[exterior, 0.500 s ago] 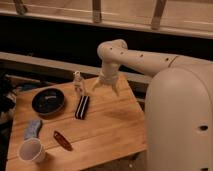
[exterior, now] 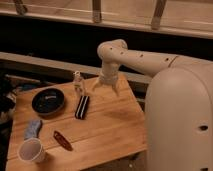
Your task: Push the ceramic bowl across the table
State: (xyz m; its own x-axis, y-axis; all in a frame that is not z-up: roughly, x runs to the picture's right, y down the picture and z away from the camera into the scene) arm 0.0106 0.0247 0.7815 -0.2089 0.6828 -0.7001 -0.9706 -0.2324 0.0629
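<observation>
White paper cup (exterior: 31,149) at the front-left corner of the table (exterior: 110,125), ceramic bowl (exterior: 48,101) on the table's left rear, black bar (exterior: 82,107) beside it, gripper (exterior: 105,91) over the rear edge, jaws spread, apart from the bowl.

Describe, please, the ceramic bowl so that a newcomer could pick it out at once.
Start at the wooden table before the robot; its hand hangs over the far edge. The ceramic bowl sits near the far left corner, left of a black bar. It is the only round, dark, glossy dish, wider than the white cup.
</observation>
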